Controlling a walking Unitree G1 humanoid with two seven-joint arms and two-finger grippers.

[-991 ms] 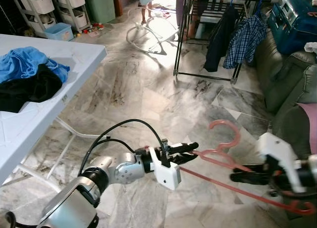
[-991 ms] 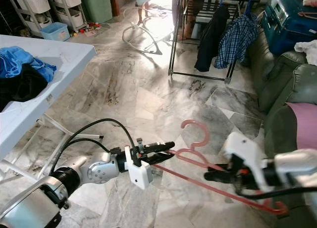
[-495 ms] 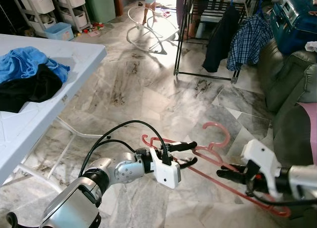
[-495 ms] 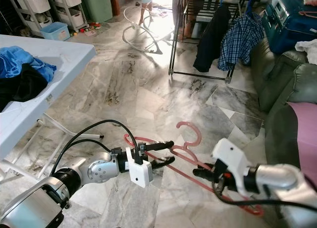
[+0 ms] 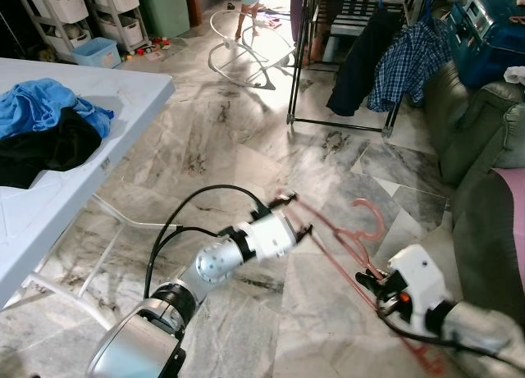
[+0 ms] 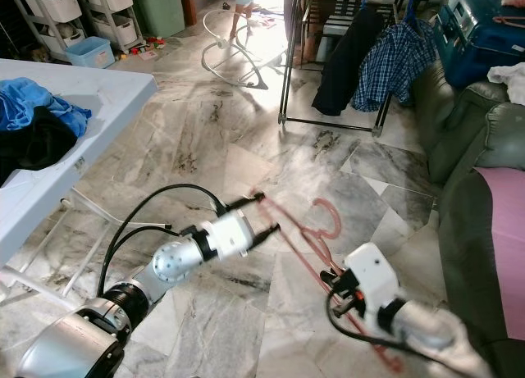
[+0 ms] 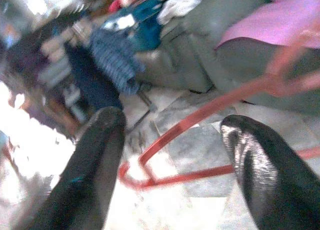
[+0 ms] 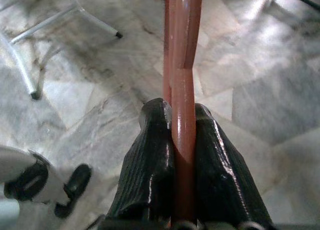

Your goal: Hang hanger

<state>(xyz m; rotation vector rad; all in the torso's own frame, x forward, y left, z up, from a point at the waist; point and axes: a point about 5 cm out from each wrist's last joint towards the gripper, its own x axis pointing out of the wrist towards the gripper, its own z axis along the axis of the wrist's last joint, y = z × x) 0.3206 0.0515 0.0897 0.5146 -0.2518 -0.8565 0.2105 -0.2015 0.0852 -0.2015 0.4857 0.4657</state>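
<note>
1. Two grippers were over the marble floor point(image 5: 246, 161); right gripper point(image 8: 182, 135) clamped the red plastic hanger point(image 5: 332, 230) at 4 o'clock.
2. Left gripper point(image 5: 294, 214) gaped wide beside the hanger's tip, centre frame.
3. Metal clothes rack point(image 5: 344, 58) stood at 1 o'clock.

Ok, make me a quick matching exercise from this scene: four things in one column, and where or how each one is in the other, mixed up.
Things:
1. hanger
2. left pincer
3. blue cloth
4. checked shirt

States:
A. hanging on the clothes rack
B. lying on the white table
C. clamped in the right pincer
D. open, fingers either side of the hanger's end

Pairs: 1-C, 2-D, 3-B, 4-A
</note>
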